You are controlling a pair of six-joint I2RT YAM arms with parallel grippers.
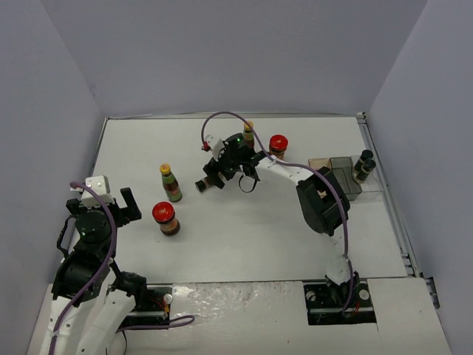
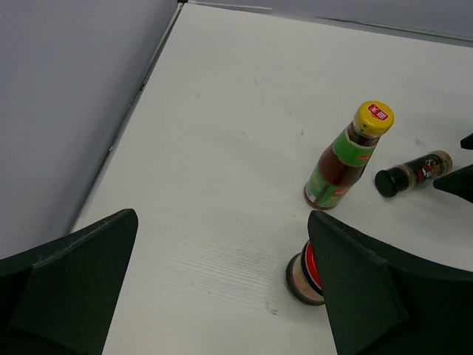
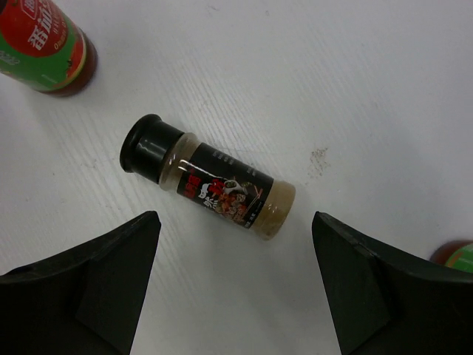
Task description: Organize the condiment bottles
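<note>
A black-capped shaker (image 1: 201,185) lies on its side on the table; in the right wrist view it (image 3: 207,185) lies just ahead of my open, empty right gripper (image 3: 236,288), which hovers over it (image 1: 225,177). A tall yellow-capped bottle (image 1: 171,183) and a red-lidded jar (image 1: 165,218) stand at left. My left gripper (image 1: 105,198) is open and empty; in its view (image 2: 222,288) the jar (image 2: 304,270) sits half hidden behind the right finger, with the bottle (image 2: 346,157) and shaker (image 2: 412,171) beyond. Another tall bottle (image 1: 248,133) and red-lidded jar (image 1: 278,144) stand at the back.
A clear brownish tray (image 1: 336,174) stands at the right, with two black-capped shakers (image 1: 363,164) upright at its far end. The right arm's elbow (image 1: 321,201) hangs over the table beside the tray. Walls enclose the table on three sides.
</note>
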